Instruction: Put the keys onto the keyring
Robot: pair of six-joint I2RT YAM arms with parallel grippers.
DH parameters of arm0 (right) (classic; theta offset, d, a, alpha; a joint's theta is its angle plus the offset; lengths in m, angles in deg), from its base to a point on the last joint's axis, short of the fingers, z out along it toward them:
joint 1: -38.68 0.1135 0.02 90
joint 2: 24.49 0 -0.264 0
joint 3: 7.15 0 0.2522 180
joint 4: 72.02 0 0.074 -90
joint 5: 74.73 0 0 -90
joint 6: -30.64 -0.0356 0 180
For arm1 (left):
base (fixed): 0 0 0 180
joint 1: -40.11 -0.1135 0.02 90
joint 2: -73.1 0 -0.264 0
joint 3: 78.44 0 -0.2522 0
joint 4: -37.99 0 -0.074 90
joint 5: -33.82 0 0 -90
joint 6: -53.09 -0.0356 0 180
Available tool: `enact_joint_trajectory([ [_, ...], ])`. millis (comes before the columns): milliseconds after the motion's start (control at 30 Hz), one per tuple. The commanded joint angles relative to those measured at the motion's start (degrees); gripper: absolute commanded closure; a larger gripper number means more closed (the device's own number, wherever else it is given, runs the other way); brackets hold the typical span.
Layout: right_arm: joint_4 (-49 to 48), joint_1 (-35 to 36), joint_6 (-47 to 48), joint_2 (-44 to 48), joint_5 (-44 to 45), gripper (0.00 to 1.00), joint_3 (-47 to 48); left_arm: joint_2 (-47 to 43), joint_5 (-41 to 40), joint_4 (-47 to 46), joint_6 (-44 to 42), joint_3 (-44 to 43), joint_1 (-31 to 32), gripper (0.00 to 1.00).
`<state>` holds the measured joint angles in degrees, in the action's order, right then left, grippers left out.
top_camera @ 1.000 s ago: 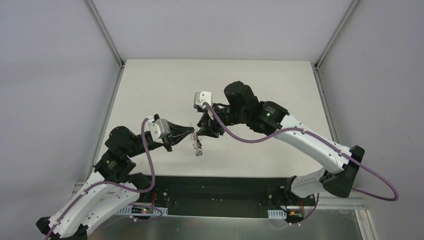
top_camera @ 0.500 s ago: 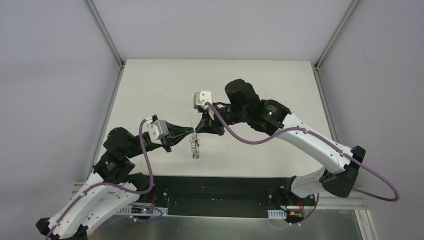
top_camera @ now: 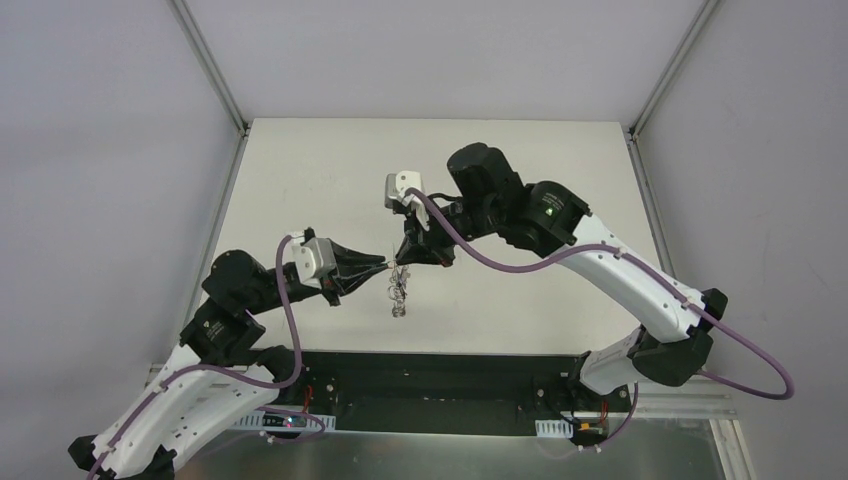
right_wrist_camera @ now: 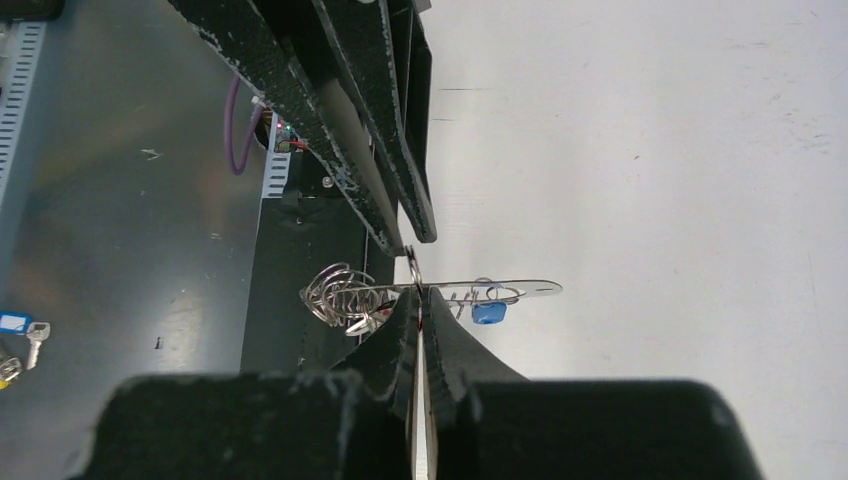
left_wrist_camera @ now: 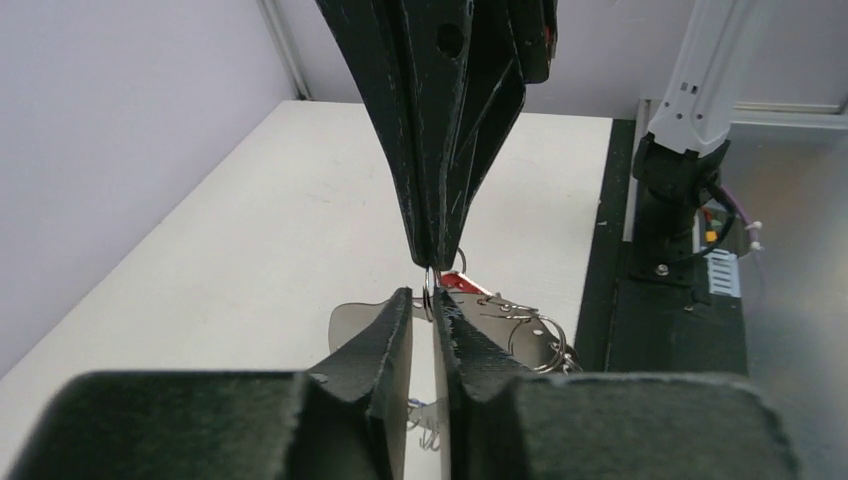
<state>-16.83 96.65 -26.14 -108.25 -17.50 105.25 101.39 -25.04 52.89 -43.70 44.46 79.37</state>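
Both grippers meet in the air over the white table, with the keyring hanging below them as a silvery bunch. My right gripper is shut on a small wire ring at the top of that bunch. The keyring shows edge-on there, with the bright blue key dangling from it. My left gripper has its jaws a narrow gap apart around the same small ring, which touches only one pad. The red key and looped rings hang just behind. The right gripper comes down from above.
The black base rail runs along the table's near edge under the bunch. Beyond it lies a grey metal shelf with a blue-headed key and a silvery key on it.
My right gripper has shut on the small ring. My left jaws have parted slightly. The right gripper has risen a little.
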Motion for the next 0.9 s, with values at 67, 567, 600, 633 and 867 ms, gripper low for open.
enact_joint_trajectory([
  [67, 13.92, 0.8, -2.89, -3.49, 0.14, 1.0, 11.89, 4.23, 2.49, 9.05, 4.57, -10.54, -0.55, 0.8],
  [567, 17.08, 3.1, -4.03, 0.33, 1.65, 1.0, 9.3, 15.71, 10.27, 22.01, 16.86, -24.94, -0.5, 0.69],
  [600, 16.73, 3.17, -4.1, 0.65, 1.92, 1.0, 9.05, 16.11, 11.03, 22.53, 17.44, -25.29, -0.51, 0.69],
  [633, 16.41, 3.16, -4.18, 0.83, 2.38, 1.0, 8.8, 16.53, 11.83, 22.84, 18.1, -25.51, -0.51, 0.69],
  [867, 15.09, 3.24, -4.8, 1.56, 3.54, 1.0, 9.14, 19.22, 15.76, 25.14, 20.6, -26.26, -0.51, 0.68],
])
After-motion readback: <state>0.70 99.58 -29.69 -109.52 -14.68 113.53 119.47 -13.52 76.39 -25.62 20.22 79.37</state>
